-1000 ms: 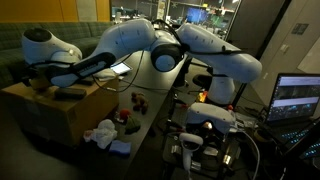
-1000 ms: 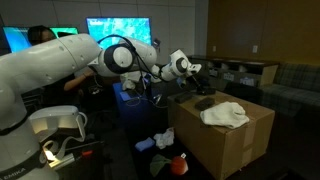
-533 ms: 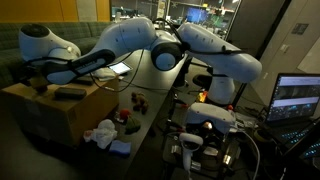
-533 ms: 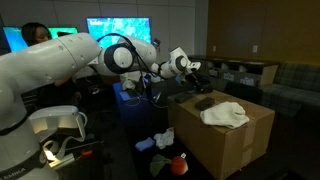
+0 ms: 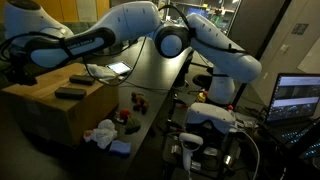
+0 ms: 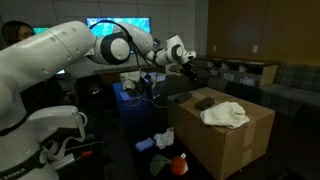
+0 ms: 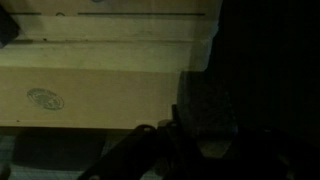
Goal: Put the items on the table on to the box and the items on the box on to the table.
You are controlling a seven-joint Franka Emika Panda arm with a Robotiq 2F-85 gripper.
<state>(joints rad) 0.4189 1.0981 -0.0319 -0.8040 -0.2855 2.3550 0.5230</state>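
The box [image 5: 50, 110] sits on the table [image 5: 150, 85]; big brown carton, flat top up, and in the wrist view its top [image 7: 100, 80] fills the left half with a seam running across. On that top there's a crumpled white cloth [image 6: 225, 113] at the edge, near a corner, plus two flat dark items, one [image 5: 82, 78] near the table-side edge and one [image 5: 68, 92] just beside it, closer to the front edge. My gripper [image 5: 22, 68] hangs above the box's far edge, clear of the top; it's dark down there, but my fingers are most likely pinching something. On the table by the box's side there's a pale cloth [image 5: 100, 132], a blue rag [image 5: 120, 147] touching it, and a small red thing [image 5: 125, 116] nearby.
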